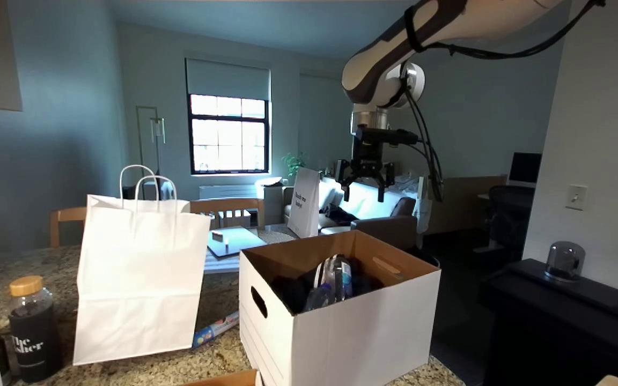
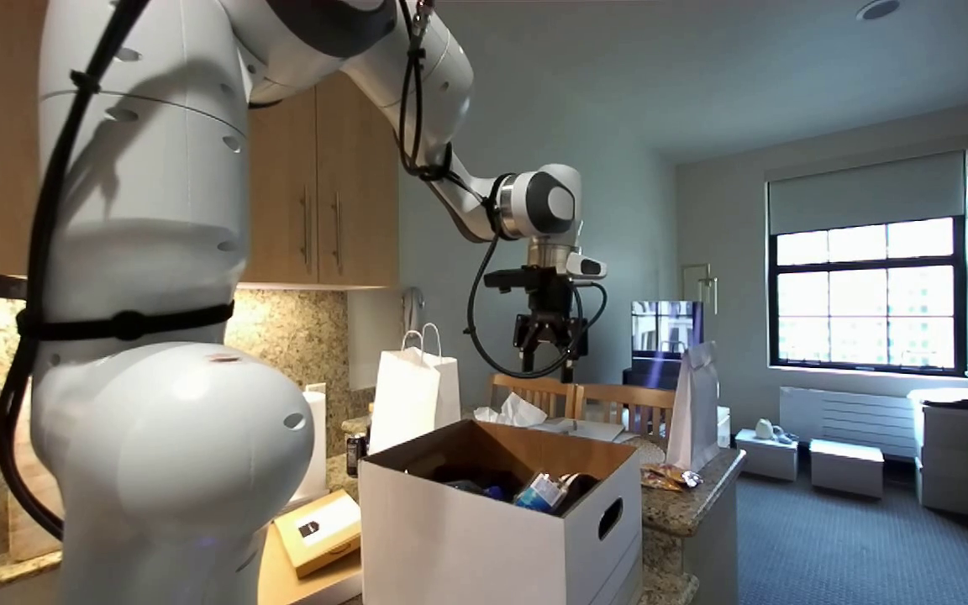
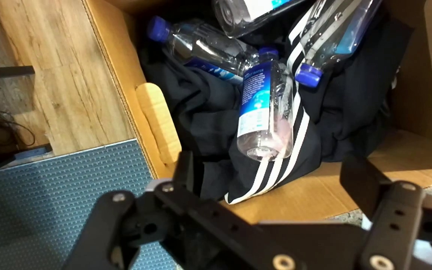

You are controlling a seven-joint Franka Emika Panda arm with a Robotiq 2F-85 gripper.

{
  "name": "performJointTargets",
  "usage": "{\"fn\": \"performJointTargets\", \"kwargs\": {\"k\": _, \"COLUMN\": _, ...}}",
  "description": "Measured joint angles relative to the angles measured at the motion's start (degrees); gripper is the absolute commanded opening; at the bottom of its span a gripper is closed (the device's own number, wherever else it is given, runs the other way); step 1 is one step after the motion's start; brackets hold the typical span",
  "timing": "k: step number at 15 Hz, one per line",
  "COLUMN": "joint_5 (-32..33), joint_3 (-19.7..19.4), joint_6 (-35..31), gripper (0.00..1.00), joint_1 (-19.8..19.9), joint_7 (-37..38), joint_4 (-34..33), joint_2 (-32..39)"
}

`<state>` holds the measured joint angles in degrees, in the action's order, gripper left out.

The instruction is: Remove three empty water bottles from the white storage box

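Inside the white storage box (image 1: 362, 335): four clear water bottles (image 3: 264, 108) on dark cloth (image 3: 216, 129), well below my hand (image 1: 363, 195), fingers apart. Edges: box all round the bottles; white paper bag (image 1: 142, 279) beside it. Room: free air between box and hand.

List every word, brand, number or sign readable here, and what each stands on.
"WATER", on a water bottle; finer print too small.
"he" and "sher", partial, on the dark-sleeved bottle.
"me" and "baby!", on the lettered bag; first word blurred.
Blue tube, tan package: unreadable.
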<state>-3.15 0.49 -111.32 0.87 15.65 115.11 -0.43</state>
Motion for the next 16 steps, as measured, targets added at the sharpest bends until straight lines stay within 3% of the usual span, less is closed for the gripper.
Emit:
{"fn": "performJointTargets", "kwargs": {"k": 8, "joint_5": 1.39, "joint_3": 0.5, "joint_6": -0.6, "gripper": 1.0, "joint_1": -3.98, "joint_7": 2.38, "joint_4": -0.73, "joint_2": 15.46}}
{"fn": "performJointTargets", "kwargs": {"k": 13, "joint_5": 9.41, "joint_3": 0.02, "joint_6": -0.54, "gripper": 1.0, "joint_1": -5.7, "joint_7": 1.59, "joint_4": -4.85, "joint_2": 22.36}}
{"fn": "performJointTargets", "kwargs": {"k": 16, "joint_5": 12.26, "joint_3": -0.83, "joint_6": 0.08, "gripper": 1.0, "joint_1": -5.4, "joint_7": -3.62, "joint_4": -8.45, "joint_2": 24.56}}
